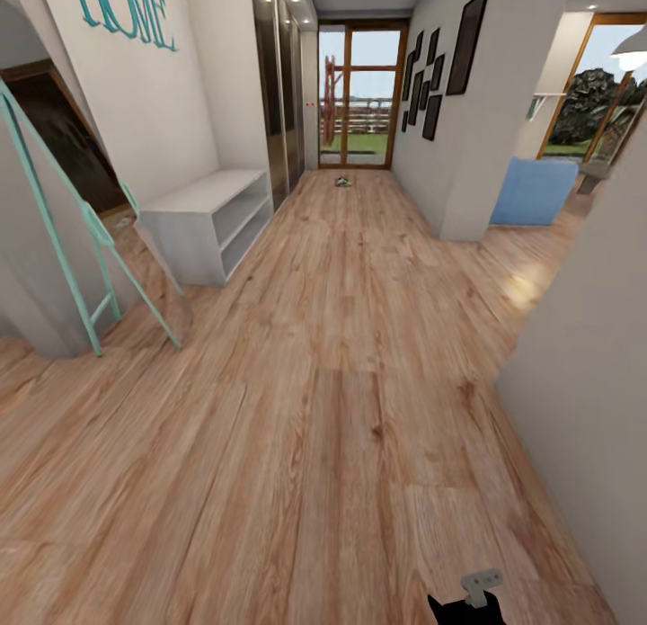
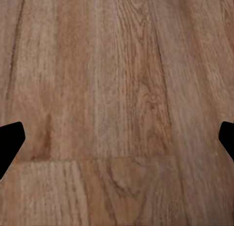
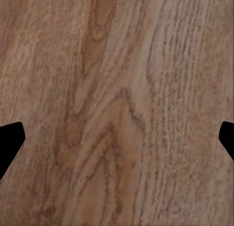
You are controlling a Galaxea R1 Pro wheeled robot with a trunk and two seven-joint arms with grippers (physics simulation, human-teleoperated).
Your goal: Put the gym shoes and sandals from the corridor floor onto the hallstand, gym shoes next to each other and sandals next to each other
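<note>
**Shoes far down the corridor, both claws empty over the floor**

Shoes [image 1: 343,182], or at least a small dark-and-pale object that I judge to be some of the footwear, lie on the corridor floor [image 1: 341,409] at its far end, just in front of the glass door [image 1: 356,94]. They are too small from here to tell if they are gym shoes or sandals, or how many there are. They are well apart from the robot, so I judge that the task is at its beginning and the robot must first drive toward them.

The left gripper [image 2: 117,140] looks straight at bare planks; its two dark fingertips stand at the opposite edges of the wrist view, wide apart, with nothing between them. The right gripper [image 3: 117,140] is the same, spread wide and holding nothing. This makes sense for travelling: arms down, claws ready but free. In the head view a small part of a dark and grey arm piece shows at the bottom edge.

A low white shelf unit [image 1: 211,222] with open levels stands against the left wall, near the mirrored wardrobe doors [image 1: 279,85]. I see no upper shelves above it, so I cannot say it is the hallstand. A turquoise ladder-like frame [image 1: 85,238] leans at the left, with turquoise letters [image 1: 126,9] on the wall above. Dark picture frames [image 1: 440,67] hang on the right wall, and a blue seat [image 1: 532,191] stands beyond the corner. The floor is light-brown wood grain, flat and free of obstacles between the robot and the door.
</note>
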